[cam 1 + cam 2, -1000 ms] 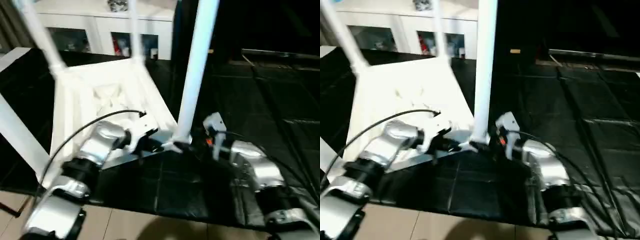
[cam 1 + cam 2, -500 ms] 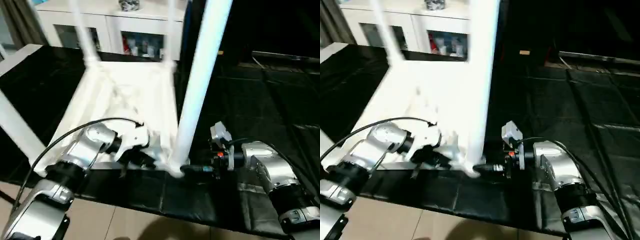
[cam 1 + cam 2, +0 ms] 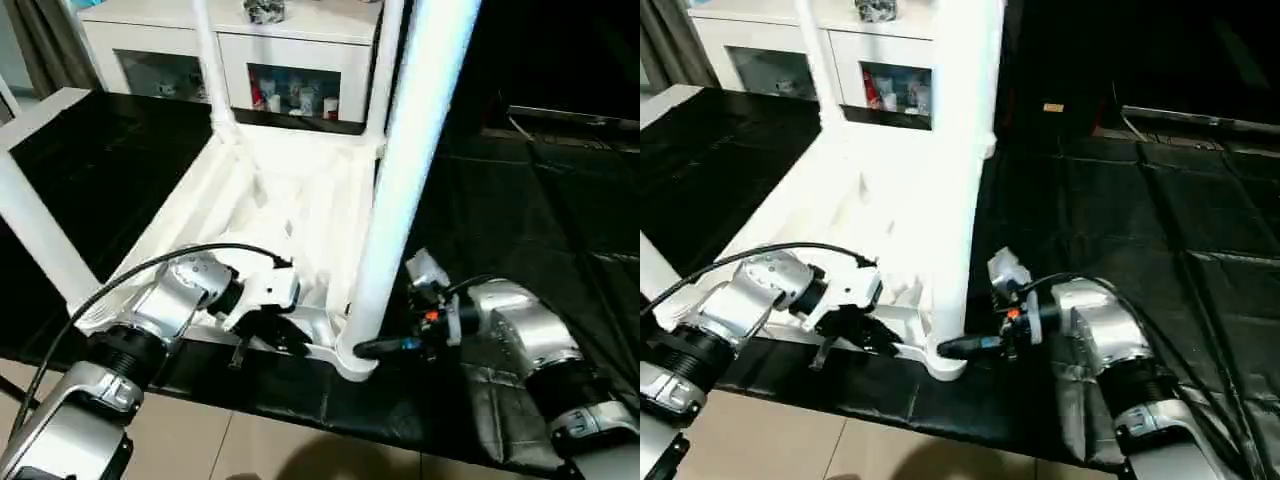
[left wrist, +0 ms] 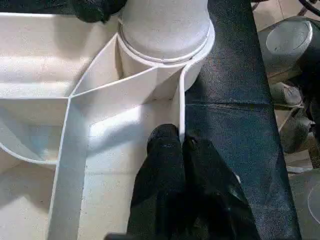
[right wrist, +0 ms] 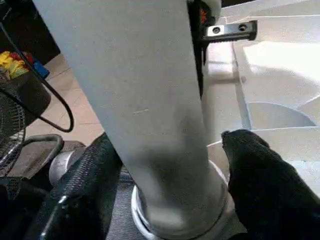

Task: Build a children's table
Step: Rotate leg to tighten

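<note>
The children's table lies upside down on the black mat, its ribbed white top (image 3: 290, 190) facing up. Its legs stand in the corner sockets: two far ones (image 3: 215, 70) (image 3: 385, 60), a near left one (image 3: 35, 230), and a thick near right one (image 3: 400, 200). My left gripper (image 4: 181, 142) is shut on the top's thin rim wall beside the near right socket (image 4: 165, 45). My right gripper (image 5: 170, 142) reaches in from the right at that leg's foot. Its fingers (image 5: 260, 180) stand open on either side of the leg, one close against it.
A white glass-door cabinet (image 3: 290, 60) stands behind the table. Black mat (image 3: 520, 180) stretches to the right, and pale floor tiles (image 3: 250, 440) run along the near edge. A wire basket and cables (image 5: 20, 100) lie on the floor below the right wrist.
The camera has tilted and shifted. My right gripper's fingers have come around the near right leg's foot and narrowed toward it. The left gripper keeps its hold on the rim.
</note>
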`<state>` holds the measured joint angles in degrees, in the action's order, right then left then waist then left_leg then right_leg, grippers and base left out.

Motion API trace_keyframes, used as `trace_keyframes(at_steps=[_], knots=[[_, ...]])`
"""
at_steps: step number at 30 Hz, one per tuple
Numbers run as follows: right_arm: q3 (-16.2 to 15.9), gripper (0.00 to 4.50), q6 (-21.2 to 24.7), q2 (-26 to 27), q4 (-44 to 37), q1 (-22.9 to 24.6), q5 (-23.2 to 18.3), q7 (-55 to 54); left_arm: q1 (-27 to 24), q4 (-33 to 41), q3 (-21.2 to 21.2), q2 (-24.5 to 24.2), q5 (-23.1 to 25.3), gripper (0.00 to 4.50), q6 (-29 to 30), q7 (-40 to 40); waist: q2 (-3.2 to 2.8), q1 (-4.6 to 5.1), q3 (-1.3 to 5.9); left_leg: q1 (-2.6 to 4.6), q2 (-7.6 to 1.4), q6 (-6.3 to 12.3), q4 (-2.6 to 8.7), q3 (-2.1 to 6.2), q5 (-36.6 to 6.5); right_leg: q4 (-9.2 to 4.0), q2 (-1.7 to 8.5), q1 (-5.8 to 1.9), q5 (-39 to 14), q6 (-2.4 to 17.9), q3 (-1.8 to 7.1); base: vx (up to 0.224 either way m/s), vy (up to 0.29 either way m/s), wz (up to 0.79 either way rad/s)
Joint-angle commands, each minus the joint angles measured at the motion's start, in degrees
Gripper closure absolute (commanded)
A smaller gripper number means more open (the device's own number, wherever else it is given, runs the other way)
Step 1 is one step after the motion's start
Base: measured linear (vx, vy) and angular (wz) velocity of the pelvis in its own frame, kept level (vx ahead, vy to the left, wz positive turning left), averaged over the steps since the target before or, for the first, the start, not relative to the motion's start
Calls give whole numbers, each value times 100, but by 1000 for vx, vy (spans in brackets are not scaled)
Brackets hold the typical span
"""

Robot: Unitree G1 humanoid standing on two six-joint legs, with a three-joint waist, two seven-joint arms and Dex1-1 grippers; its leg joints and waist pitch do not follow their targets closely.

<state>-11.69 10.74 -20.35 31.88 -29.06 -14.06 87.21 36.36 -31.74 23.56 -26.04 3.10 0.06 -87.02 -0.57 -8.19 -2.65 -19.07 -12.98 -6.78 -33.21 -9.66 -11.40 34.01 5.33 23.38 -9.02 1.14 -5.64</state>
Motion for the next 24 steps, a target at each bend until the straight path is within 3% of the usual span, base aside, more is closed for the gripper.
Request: trace_keyframes(at_steps=[1, 10, 16, 19, 20, 22, 24], knots=[[-19, 153, 26, 2, -41, 16, -52, 67, -46, 170, 226, 31, 15, 450, -87, -258, 45, 43, 384, -41, -29, 350, 359, -82, -885, -325, 266, -323, -1436, 1199, 268, 0, 0, 0], [-87, 227, 20, 51, -51, 46, -75, 151, -66, 164, 239, -10, 42, 450, -119, -237, 65, 50, 387, -52, -30, 334, 364, -73, -873, -317, 267, -338, -1462, 1170, 266, 0, 0, 0], [-107, 239, 41, 78, -100, 76, -95, 176, -71, 149, 232, -15, 65, 450, -100, -167, 70, 49, 386, -53, -28, 331, 361, -73, -857, -316, 266, -336, -1496, 1144, 267, 0, 0, 0], [-17, 240, 101, 195, -162, 152, -163, 1, -63, 85, 185, 60, 114, 450, 60, 83, 41, 55, 382, -51, -30, 317, 364, -74, -906, -325, 262, -328, -1494, 1147, 268, 0, 0, 0], [45, 240, 116, 276, -196, 197, -169, -209, -46, 33, 128, 139, 113, 450, 169, 256, 0, 48, 381, -42, -29, 288, 366, -70, -948, -325, 264, -328, -1529, 1150, 269, 0, 0, 0], [84, 241, 121, 329, -218, 227, -168, -353, -35, -3, 90, 191, 108, 450, 240, 370, 30, 56, 366, -41, -22, 255, 380, -70, -1052, -362, 263, -330, -1703, 1098, 265, 0, 0, 0], [183, 242, 95, 544, -161, 262, 9, -1118, 13, -77, -51, 388, 49, 450, 521, 715, 8, 72, 344, -24, -7, 202, 387, -67, -1214, -416, 260, -310, -2118, 957, 258, 0, 0, 0]])
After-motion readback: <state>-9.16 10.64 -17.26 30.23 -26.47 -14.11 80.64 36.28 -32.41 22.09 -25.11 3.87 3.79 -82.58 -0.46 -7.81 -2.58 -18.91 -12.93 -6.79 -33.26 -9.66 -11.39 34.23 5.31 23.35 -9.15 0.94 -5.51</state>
